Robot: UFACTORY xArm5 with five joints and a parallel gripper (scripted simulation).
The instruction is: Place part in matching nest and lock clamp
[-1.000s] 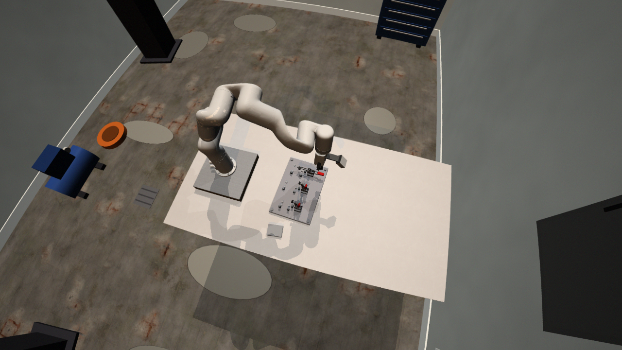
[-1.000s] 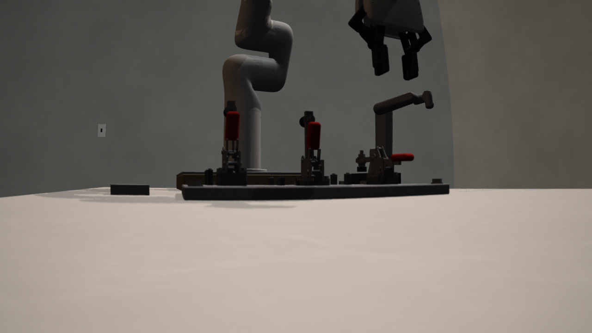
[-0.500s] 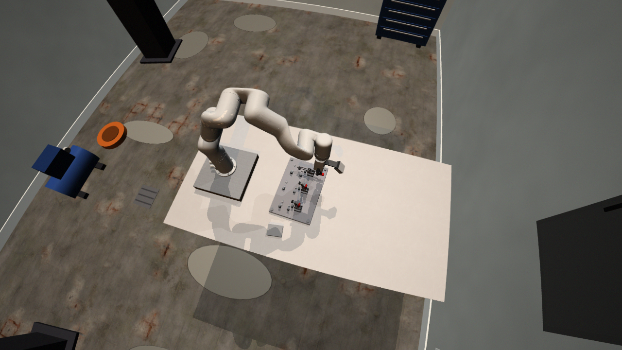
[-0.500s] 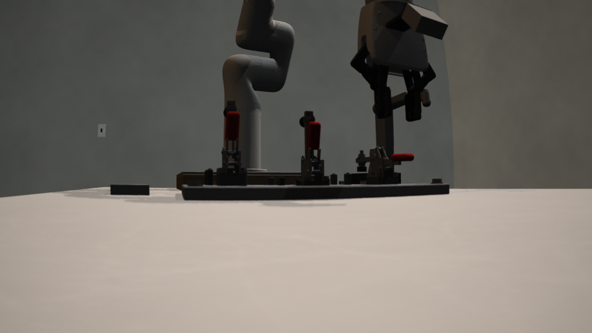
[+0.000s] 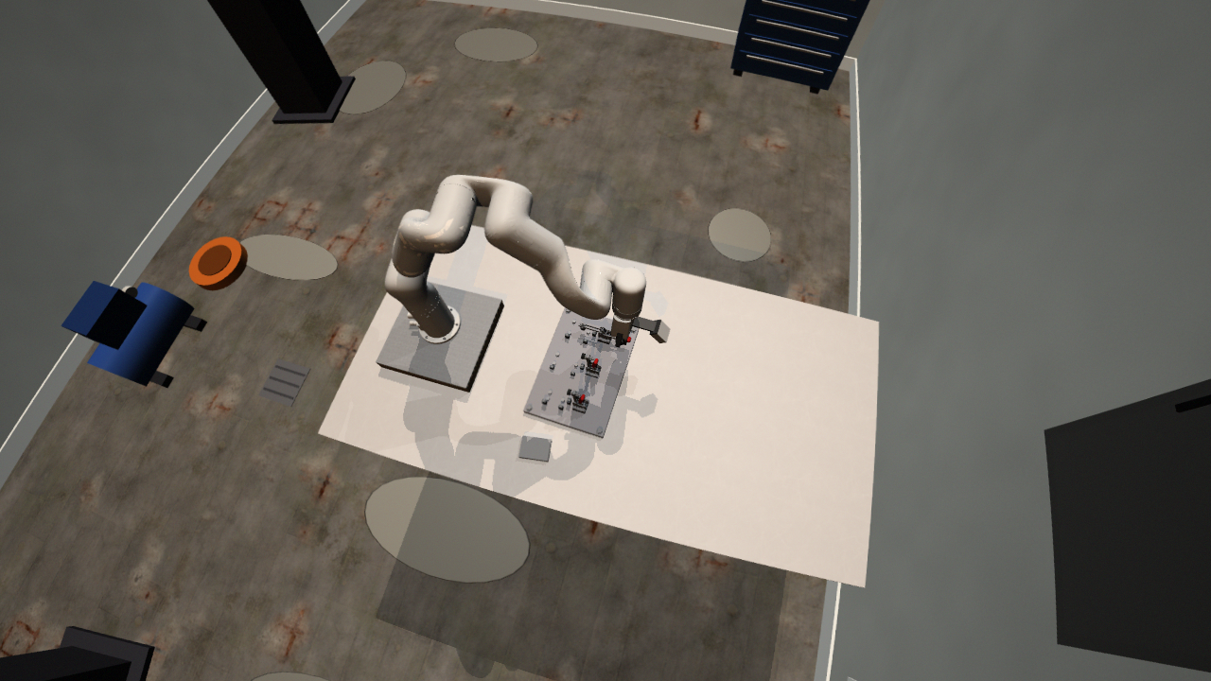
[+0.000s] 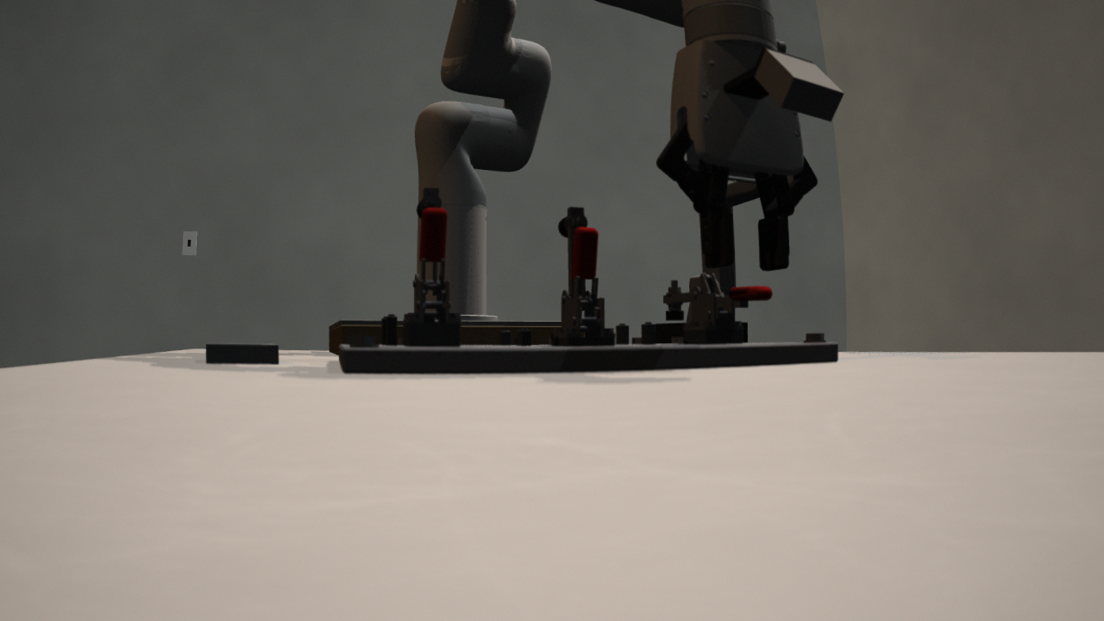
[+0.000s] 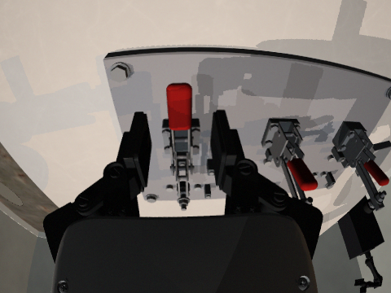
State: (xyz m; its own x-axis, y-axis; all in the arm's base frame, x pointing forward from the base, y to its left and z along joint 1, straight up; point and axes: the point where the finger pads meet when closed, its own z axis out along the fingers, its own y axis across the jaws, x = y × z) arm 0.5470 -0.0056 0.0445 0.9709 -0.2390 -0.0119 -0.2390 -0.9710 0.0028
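Seen from the top, reaching over the fixture (image 5: 613, 385) (image 6: 586, 357) (image 7: 244, 67), with the part (image 5: 534, 448) (image 6: 241, 354) lying beside it; in the exterior view, hanging above the lowered red handle (image 6: 756, 293) (image 7: 179, 106) with gripper (image 5: 622, 340) (image 6: 746, 254) (image 7: 180, 127) partly spread; at the wrist, showing fingers apart, pinching nothing.

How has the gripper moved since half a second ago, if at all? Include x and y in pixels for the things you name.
Yes: in the exterior view the gripper (image 5: 623, 340) (image 6: 745, 254) (image 7: 180, 127) has come down, its fingertips now nearer the lying red handle (image 5: 629, 340) (image 6: 750, 293) (image 7: 179, 107).
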